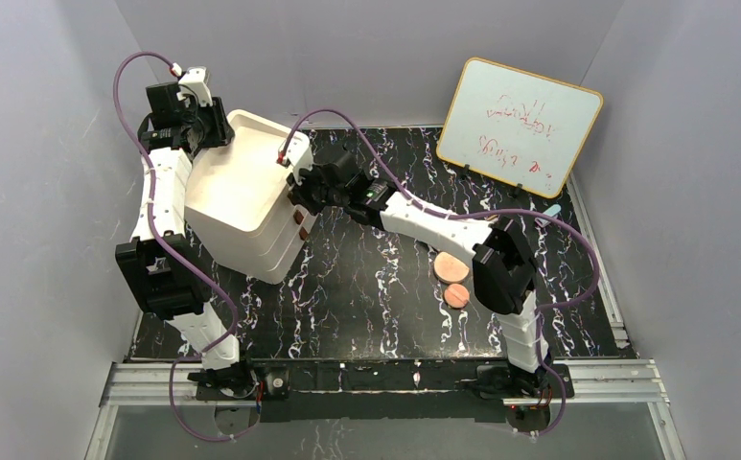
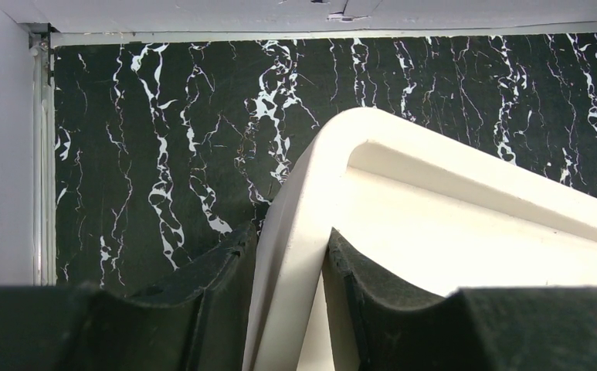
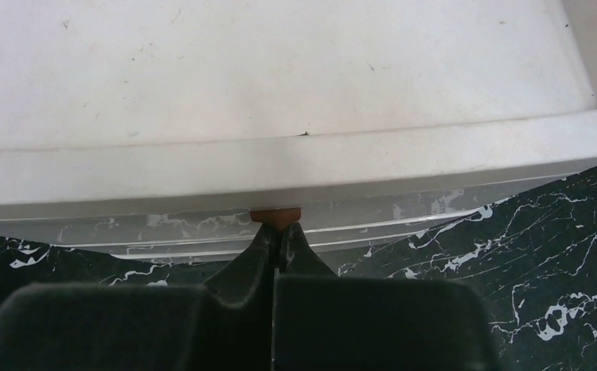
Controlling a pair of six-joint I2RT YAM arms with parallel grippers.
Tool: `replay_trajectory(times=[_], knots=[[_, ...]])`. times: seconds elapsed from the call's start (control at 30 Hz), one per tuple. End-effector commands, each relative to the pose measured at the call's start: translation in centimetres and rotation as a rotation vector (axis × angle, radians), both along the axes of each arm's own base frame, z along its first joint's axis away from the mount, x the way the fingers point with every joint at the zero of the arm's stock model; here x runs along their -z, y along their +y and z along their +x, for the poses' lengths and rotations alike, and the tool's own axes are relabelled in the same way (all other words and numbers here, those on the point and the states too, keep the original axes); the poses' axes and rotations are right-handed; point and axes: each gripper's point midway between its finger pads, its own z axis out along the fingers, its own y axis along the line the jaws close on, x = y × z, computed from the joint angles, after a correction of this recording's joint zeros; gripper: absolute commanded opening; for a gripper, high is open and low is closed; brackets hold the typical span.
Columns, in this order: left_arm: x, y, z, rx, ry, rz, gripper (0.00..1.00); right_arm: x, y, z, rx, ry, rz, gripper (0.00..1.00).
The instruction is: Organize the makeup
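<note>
Two flat round copper-pink makeup discs, the larger (image 1: 450, 265) and the smaller (image 1: 456, 295), lie on the black marbled table beside the right arm's elbow. More items show behind the right arm. A white drawer organizer (image 1: 237, 196) stands at the left. My left gripper (image 1: 215, 129) (image 2: 291, 255) is shut on the rim (image 2: 310, 178) of its top tray, one finger inside and one outside. My right gripper (image 1: 299, 192) (image 3: 277, 232) is at the organizer's front, its fingertips pinched on a brown drawer knob (image 3: 276, 216).
A whiteboard (image 1: 520, 125) with red scribbles leans at the back right. Two more brown knobs (image 1: 303, 226) show on the lower drawers. Grey walls close in on both sides, and a metal rail (image 1: 376, 379) runs along the near edge.
</note>
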Motion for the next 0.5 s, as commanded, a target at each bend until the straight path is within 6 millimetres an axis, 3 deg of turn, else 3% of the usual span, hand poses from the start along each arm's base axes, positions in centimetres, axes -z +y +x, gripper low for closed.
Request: replay_trajectory(times=[0.0,0.47], knots=[[-0.2,0.9,-1.4,-0.026,0.012,-0.003,0.34,-1.3,-1.5,0.7,0.047,-0.073,-0.008,0.01],[-0.1,0.7,-1.3,-0.026,0.014,-0.018,0.34,-0.3,-8.0,0.2,0.163,-0.1,-0.074,0.01]])
